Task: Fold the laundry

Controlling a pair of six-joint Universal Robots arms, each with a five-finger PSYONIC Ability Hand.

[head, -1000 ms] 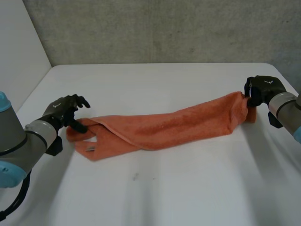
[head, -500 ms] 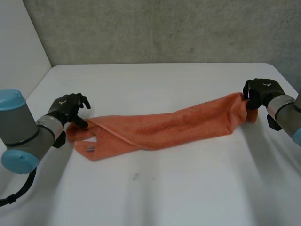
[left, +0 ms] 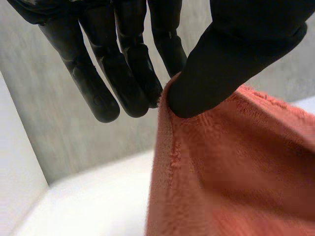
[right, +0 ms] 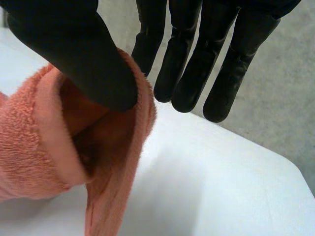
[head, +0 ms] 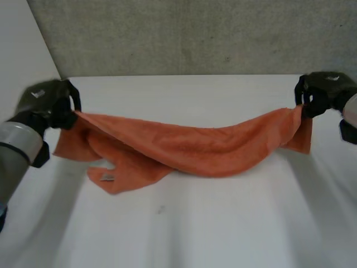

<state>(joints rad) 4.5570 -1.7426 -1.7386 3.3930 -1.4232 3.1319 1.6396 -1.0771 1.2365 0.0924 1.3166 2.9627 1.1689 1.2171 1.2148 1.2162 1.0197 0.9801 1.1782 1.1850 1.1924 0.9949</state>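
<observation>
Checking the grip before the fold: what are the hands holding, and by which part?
The towel: left hand pinches one end, right hand the other end, each between thumb and fingers.

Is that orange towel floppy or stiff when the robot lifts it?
Probably floppy: the towel sags between the left hand and right hand. Likely not slippery: its fuzzy pile holds in a mere pinch.

A corner of the towel (left: pixel 236 162) hides behind the thumb of the left hand (left: pixel 130 64); the tag (head: pixel 106 177) near that hand is too small to read.
</observation>
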